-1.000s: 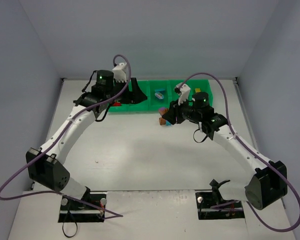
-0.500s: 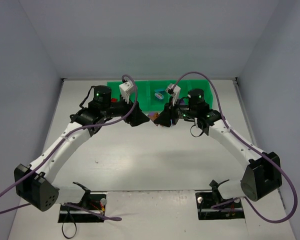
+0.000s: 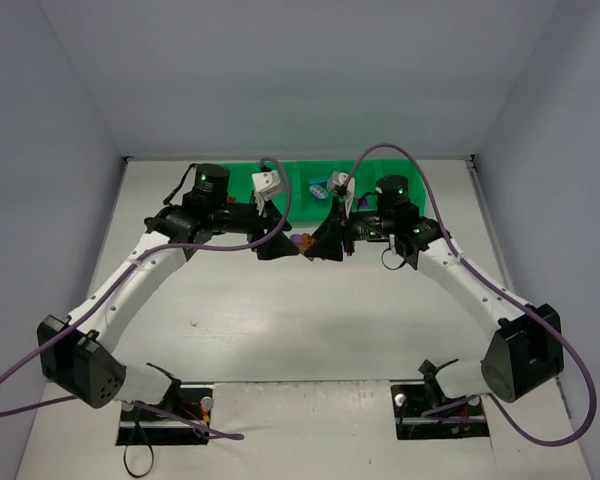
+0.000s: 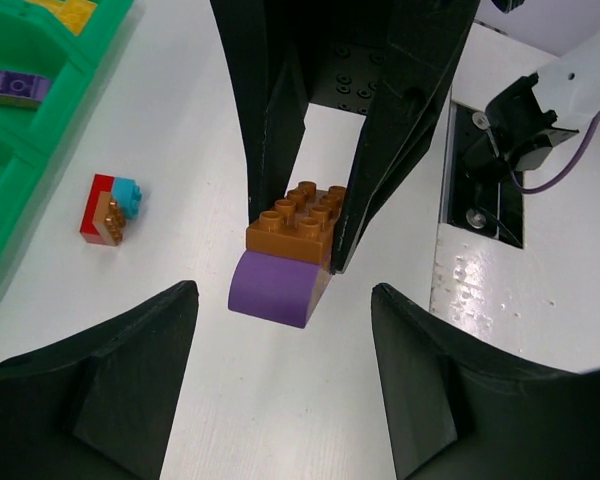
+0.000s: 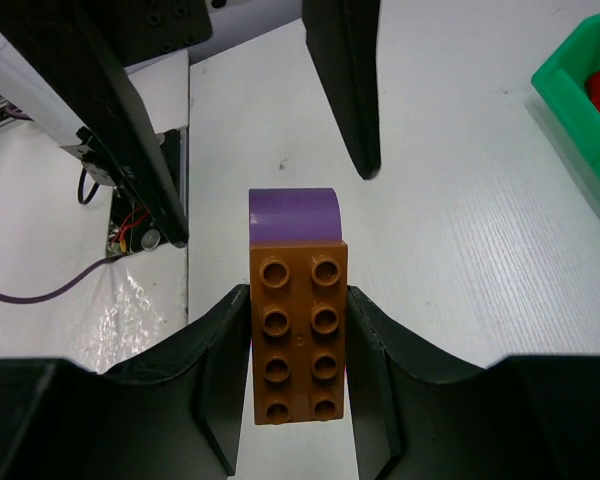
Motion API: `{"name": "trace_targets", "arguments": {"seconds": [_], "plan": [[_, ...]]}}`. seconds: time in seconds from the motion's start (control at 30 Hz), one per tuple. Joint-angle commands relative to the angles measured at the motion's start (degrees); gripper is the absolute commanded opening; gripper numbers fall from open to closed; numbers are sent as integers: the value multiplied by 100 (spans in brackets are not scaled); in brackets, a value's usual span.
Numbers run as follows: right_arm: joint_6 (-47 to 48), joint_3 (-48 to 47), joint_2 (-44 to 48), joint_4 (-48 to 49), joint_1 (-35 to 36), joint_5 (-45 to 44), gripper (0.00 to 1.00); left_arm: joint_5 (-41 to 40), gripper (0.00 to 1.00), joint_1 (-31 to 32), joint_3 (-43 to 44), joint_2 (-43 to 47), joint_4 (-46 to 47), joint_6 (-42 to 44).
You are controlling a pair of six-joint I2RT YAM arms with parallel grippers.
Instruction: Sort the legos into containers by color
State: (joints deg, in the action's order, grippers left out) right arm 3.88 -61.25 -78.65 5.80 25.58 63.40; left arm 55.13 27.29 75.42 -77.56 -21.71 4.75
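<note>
The right claw [image 5: 298, 300] pinches the brown brick [image 5: 298, 345] by its long sides, low in the centre of the right wrist view. A purple piece [image 5: 294, 214] with a rounded edge is joined to the brick and pokes out past the fingertips. That grip makes sense to us: two colours locked together cannot go into one compartment, so holding only the brown half leaves the purple half free to be taken. Facing it, the left claw [image 4: 282, 292] stands spread wide, its two fingers at the bottom corners of the left wrist view, with nothing between them yet. The purple piece lies on the line between those fingers but a little beyond them. We read that as lining up to clamp it and pull the pair apart, and the pull will need to come straight off the studs or the brick may twist out of the right claw. From overhead the joined pair sits at the centre of the frame, just in front of the green tray [image 3: 298, 178]. It is held well clear of the tabletop [image 4: 180, 100]. In the left of the left wrist view a small clump [image 4: 110, 208] of red, cyan and brown waits unsorted, and a purple brick [image 4: 18, 87] already lies in the tray at the upper left.
</note>
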Motion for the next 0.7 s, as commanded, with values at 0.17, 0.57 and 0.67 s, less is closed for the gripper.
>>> {"name": "trace_targets", "arguments": {"seconds": [0.17, 0.57, 0.67], "plan": [[254, -387, -1, 299, 113, 463, 4, 709, 63, -39, 482, -259, -193, 386], [341, -458, -80, 211, 254, 490, 5, 964, 45, -39, 737, -567, -325, 403], [359, -458, -89, 202, 254, 481, 5, 1043, 31, -39, 764, -611, -456, 491]]}}
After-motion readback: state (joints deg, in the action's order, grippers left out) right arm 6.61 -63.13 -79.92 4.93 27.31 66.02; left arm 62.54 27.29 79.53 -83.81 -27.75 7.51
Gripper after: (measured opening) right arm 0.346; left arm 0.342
